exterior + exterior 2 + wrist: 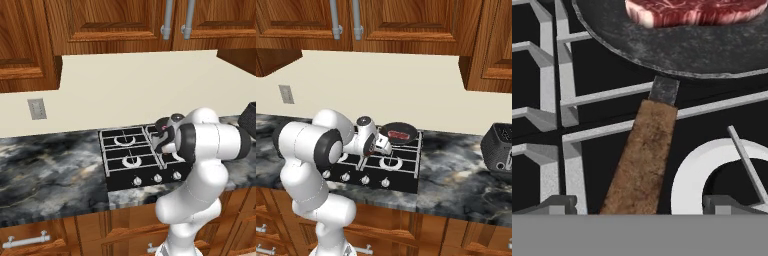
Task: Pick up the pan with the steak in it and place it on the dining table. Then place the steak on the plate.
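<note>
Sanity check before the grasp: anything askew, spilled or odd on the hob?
Nothing stands out. The pan sits level on the hob, steak inside it, handle intact and lying between the open gripper's fingertips.

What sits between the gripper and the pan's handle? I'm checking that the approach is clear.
Nothing in the hand view: the handle runs over bare hob grate between the open fingertips, down from the pan holding the steak.
</note>
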{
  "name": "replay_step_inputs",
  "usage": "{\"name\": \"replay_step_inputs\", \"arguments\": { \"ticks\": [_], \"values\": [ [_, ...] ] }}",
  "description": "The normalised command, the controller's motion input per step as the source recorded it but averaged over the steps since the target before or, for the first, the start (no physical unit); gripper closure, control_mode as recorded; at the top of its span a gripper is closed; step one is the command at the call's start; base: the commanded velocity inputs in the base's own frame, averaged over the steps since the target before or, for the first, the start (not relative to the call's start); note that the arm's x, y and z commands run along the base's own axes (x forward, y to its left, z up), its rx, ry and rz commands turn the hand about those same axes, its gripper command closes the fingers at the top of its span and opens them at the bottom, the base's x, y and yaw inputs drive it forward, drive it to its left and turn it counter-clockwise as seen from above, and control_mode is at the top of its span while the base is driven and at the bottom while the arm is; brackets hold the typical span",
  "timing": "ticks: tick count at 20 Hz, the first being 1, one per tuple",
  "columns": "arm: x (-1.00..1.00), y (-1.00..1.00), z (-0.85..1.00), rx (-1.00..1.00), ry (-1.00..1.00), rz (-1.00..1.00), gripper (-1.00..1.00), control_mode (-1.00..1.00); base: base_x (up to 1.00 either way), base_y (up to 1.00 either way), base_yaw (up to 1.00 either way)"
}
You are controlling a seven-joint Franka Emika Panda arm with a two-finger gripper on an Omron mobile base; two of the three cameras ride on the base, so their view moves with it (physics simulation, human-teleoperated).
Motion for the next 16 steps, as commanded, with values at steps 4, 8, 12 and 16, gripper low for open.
{"name": "replay_step_inputs", "arguments": {
  "ticks": [4, 8, 12, 16],
  "values": [
    [0.06, 0.0, -0.16, 0.0, 0.0, -0.01, -1.0, -1.0, 0.0, 0.0, 0.0],
    [0.07, 0.0, -0.18, 0.0, 0.0, -0.01, -1.0, -1.0, 0.0, 0.0, 0.0],
    [0.0, 0.0, 0.0, 0.0, 0.0, 0.0, 1.0, -1.0, 0.0, 0.0, 0.0],
    [0.05, 0.02, 0.06, 0.0, 0.0, -0.04, 1.0, -1.0, 0.0, 0.0, 0.0]
  ]
}}
